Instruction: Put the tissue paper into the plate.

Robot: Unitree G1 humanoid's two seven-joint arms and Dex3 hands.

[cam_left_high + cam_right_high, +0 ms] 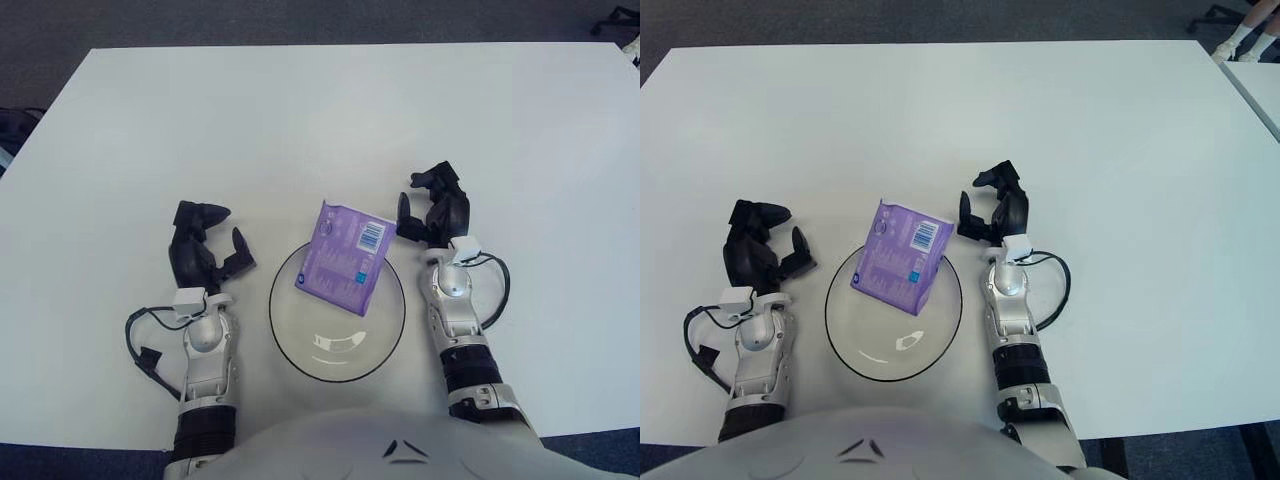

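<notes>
1. Right hand [437,205] is sitting just to the right of the plate's far rim, near the upper right corner of the tissue packet, with its fingers loosely spread and gripping nothing.
2. A narrow gap is showing between the right hand's dark fingers [966,222] and the packet's edge, so the two are standing apart and not touching.
3. The purple tissue packet [342,256] is lying tilted, its lower part sitting inside the plate while its upper end, bearing a barcode label, is leaning over the far rim.
4. The plate [290,340], a shallow clear dish with a dark rim, is sitting on the white surface [300,120] directly in front of the robot's torso, between the two forearms.
5. The left hand [203,247] is showing to the left of the plate, well clear of its rim, with fingers partly spread and holding nothing.
6. A black cable [143,345] is looping beside the left wrist, and another [497,290] is curving out from the right wrist.
7. Dark floor is showing beyond the far edge of the surface.
</notes>
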